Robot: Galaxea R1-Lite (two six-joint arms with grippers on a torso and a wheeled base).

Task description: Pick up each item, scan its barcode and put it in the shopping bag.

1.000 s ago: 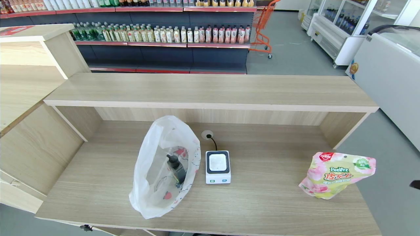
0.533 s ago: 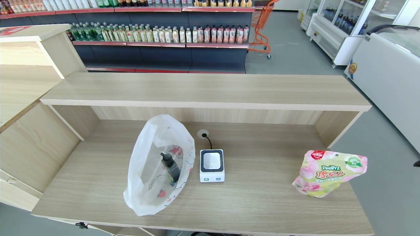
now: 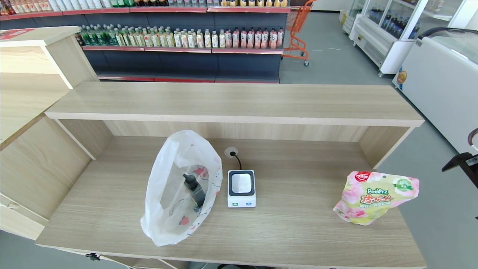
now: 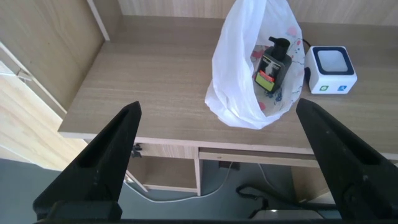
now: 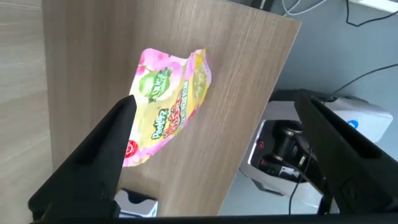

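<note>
A white plastic shopping bag point(image 3: 170, 209) stands open on the wooden counter point(image 3: 298, 228), with a dark pump bottle point(image 3: 194, 190) inside it. Just right of the bag sits the small white barcode scanner point(image 3: 241, 188). A pink and yellow snack pouch point(image 3: 375, 197) lies at the counter's right end. My left gripper point(image 4: 217, 106) hangs open and empty above the counter's near edge, looking down at the bag point(image 4: 236, 93) and bottle point(image 4: 272, 62). High over the pouch point(image 5: 165, 112), my right gripper point(image 5: 214, 99) is open with nothing held. One of its dark fingers point(image 3: 461, 164) shows at the right edge.
A raised shelf point(image 3: 239, 101) runs along the counter's far side, with side walls at both ends. The scanner's cable runs back to a hole point(image 3: 230, 152). The counter's right end drops to the floor just past the pouch. Store shelves and freezers stand beyond.
The head camera shifted slightly, so the whole picture slid left. My right gripper has come further into sight at the right edge. Bag, scanner and pouch have not moved.
</note>
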